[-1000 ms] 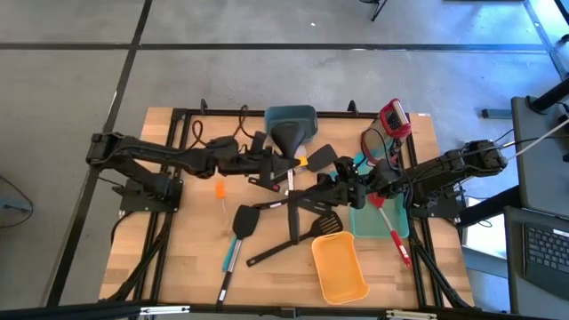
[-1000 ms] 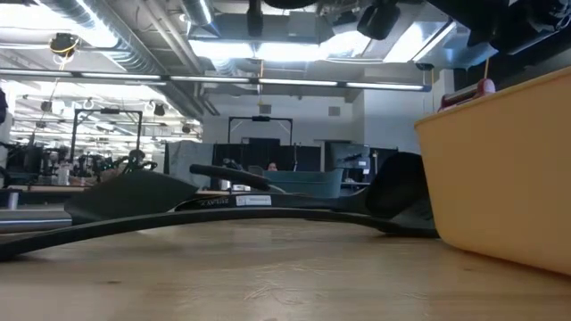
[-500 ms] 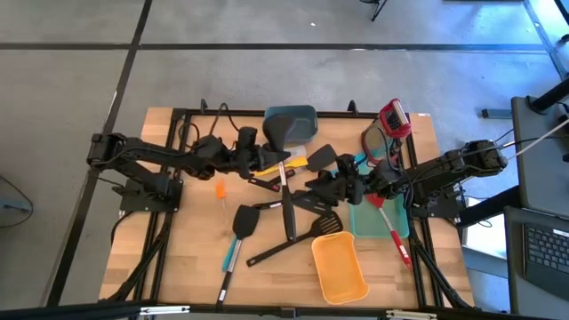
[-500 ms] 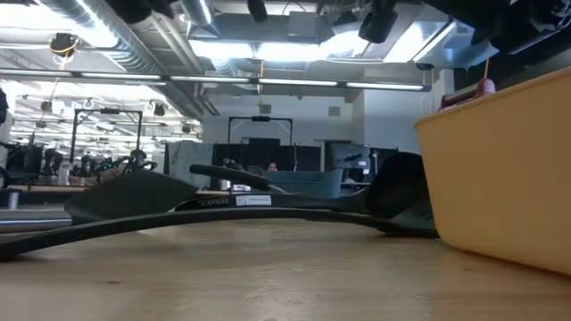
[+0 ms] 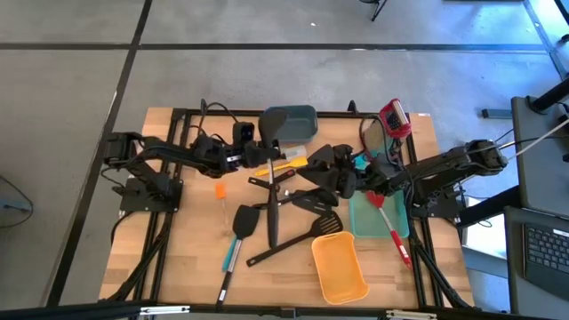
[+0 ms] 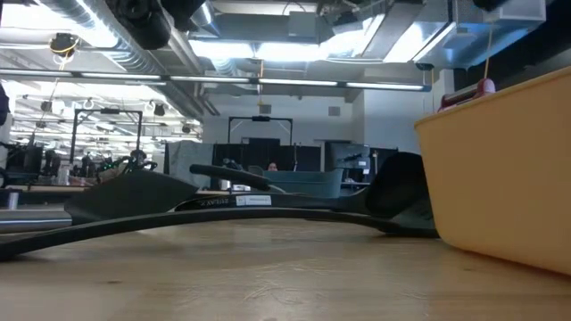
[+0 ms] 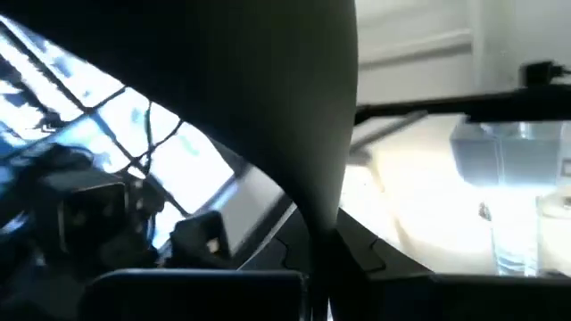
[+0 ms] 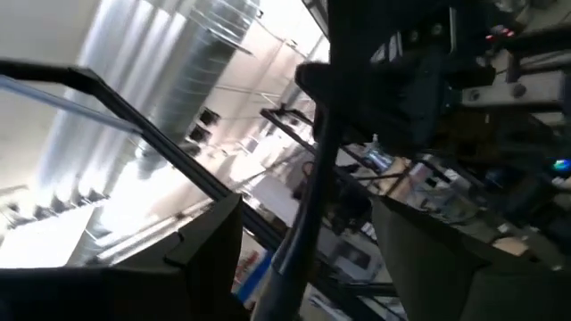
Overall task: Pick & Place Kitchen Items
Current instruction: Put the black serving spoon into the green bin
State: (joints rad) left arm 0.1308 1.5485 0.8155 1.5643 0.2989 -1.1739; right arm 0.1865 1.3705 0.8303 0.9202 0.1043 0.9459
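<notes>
Two grippers: left gripper (image 5: 267, 151) clamps black ladle (image 5: 276, 133); right gripper (image 5: 342, 178) unclear.

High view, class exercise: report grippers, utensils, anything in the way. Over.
Left gripper shut on turner, beside grey bin. Right gripper over utensils mid-table. Utensils cross and overlap; likely no clean single pick.

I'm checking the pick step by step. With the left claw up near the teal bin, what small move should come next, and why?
Probably ease the left claw a little further toward the teal bin. In the high view a black utensil hangs from near that claw, its handle trailing over the pile on the table, so it is not over the bin yet.
</notes>
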